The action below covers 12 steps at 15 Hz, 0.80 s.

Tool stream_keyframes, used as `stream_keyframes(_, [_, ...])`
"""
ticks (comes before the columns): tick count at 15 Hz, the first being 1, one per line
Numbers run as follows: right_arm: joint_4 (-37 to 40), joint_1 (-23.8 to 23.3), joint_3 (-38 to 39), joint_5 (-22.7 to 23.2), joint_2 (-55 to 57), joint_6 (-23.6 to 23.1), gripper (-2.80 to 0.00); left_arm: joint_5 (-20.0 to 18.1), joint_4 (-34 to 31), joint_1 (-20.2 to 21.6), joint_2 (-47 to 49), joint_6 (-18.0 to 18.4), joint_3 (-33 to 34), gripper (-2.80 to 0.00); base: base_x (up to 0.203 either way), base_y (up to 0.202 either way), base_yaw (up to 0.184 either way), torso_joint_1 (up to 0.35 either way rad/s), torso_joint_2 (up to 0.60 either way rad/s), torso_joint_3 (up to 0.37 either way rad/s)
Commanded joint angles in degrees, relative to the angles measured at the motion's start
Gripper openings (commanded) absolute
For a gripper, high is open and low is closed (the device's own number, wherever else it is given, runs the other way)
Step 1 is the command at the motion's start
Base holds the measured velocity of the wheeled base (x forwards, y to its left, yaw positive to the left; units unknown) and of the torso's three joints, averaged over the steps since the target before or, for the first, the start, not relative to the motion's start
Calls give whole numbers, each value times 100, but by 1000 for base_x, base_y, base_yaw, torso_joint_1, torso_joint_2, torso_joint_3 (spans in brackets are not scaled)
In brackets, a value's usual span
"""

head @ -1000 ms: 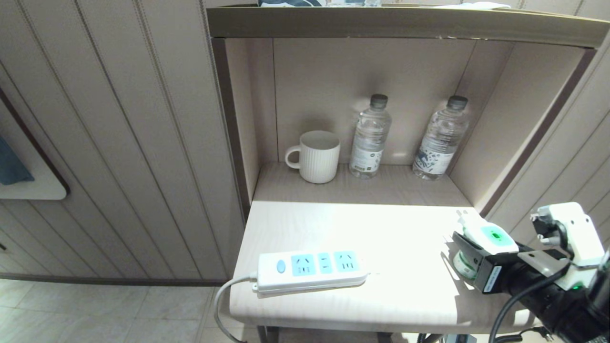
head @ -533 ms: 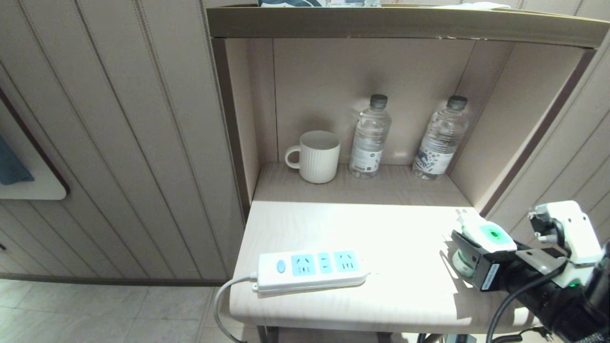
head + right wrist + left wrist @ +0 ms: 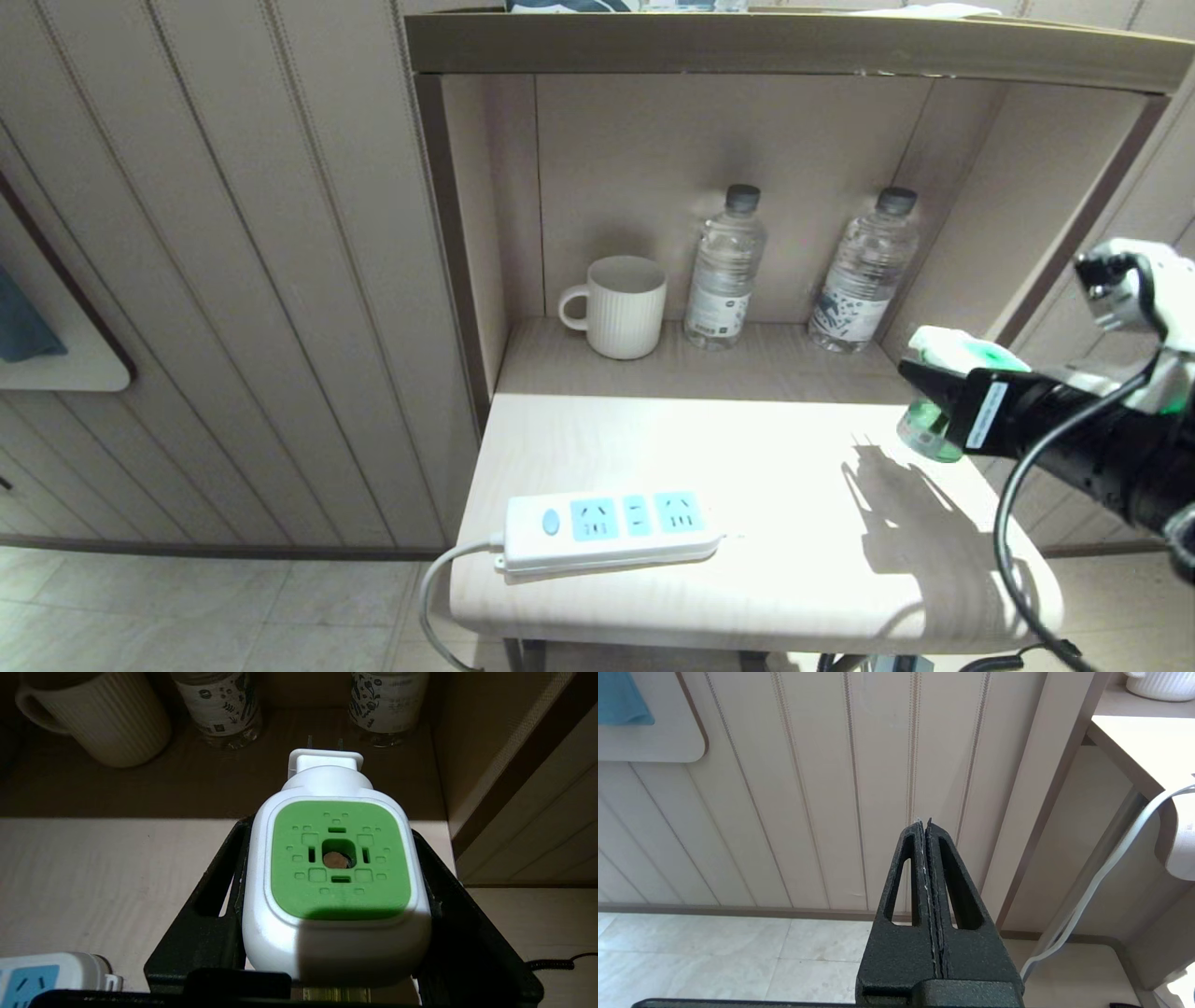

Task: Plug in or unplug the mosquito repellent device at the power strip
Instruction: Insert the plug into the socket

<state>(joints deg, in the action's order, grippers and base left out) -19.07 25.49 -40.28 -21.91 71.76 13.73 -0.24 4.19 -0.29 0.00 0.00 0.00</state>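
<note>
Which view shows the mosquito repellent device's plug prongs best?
The right wrist view: the mosquito repellent device sits between the right pincer's fingers, its two plug prongs poking out beyond the white housing. The head view shows the device held above the table's right edge, prongs indistinct. The left wrist view misses it.

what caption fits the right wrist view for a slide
Right gripper clamps the white plastic mosquito repellent device with a green square top, prongs pointing toward the gap between the shelf's two water bottles.

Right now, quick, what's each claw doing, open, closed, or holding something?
Left claw: closed, empty, parked beside the table.
Right claw: closed on the mosquito repellent device, held above the table's right side, not plugged into the power strip.
</note>
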Motion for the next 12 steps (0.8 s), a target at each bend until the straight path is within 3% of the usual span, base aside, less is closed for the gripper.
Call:
stream_keyframes(1, [2855,18,-1475,143,-145,254,-280,-2,-6,3,0,0,0,-280,0,0,0,0,0,0])
stream_keyframes(5, [5191,276,-3255,502,398,460,-280,-2,-14,3,0,0,0,-280,0,0,0,0,0,0])
stream_keyframes(9, [6605,1014,-4928,763,1123,842,-280,-2,-14,3,0,0,0,-280,0,0,0,0,0,0])
stream_keyframes(12, [7849,1267,-6469,1253,1989,1086,-280,-2,-32,3,0,0,0,-280,0,0,0,0,0,0])
